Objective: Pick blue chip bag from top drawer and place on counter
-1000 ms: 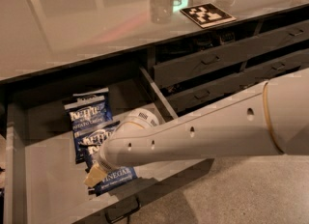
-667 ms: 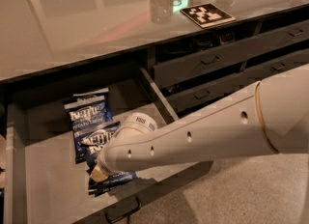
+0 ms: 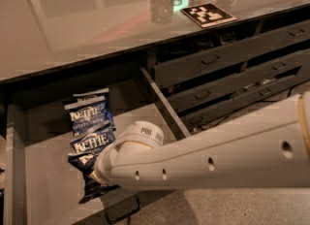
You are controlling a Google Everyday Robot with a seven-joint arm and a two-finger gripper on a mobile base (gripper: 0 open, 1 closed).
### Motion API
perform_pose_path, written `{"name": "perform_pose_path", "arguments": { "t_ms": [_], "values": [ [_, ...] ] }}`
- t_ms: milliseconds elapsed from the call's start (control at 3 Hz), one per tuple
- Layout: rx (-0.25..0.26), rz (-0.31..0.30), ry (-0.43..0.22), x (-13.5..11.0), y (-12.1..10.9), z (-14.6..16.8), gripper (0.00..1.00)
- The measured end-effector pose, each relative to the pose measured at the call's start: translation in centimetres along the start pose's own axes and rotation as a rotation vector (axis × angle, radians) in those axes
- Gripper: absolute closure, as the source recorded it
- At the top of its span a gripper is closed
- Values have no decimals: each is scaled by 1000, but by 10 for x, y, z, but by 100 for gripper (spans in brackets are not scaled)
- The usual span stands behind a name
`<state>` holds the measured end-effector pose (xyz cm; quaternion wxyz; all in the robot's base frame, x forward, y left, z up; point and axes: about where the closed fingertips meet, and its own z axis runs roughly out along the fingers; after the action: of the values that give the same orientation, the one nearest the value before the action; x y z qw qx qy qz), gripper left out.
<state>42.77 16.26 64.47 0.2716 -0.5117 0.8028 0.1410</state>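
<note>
While the blue chip bag (image 3: 83, 161) is lying nearest the front of the open top drawer (image 3: 48, 190), below the counter (image 3: 72, 20), it is being partly hidden by the gripper (image 3: 99, 171), whose opening cannot be told.

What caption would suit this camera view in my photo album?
Robot arm reaches into the open top drawer, its gripper at the nearest blue chip bag of three, below the counter.

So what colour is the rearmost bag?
The rearmost bag is dark blue with white lettering, camera view. The end effector is at the nearest bag.
</note>
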Motion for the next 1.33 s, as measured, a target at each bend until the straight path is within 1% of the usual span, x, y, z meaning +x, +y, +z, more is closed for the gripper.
{"name": "perform_pose_path", "arguments": {
  "t_ms": [333,667,1000,1333],
  "values": [
    [-13,-76,-89,-26,25,-24,100],
    [-24,-134,-212,-53,43,-41,100],
    [-37,-183,-315,-55,51,-40,100],
    [-21,-224,-424,-51,39,-69,100]
  ]
}}
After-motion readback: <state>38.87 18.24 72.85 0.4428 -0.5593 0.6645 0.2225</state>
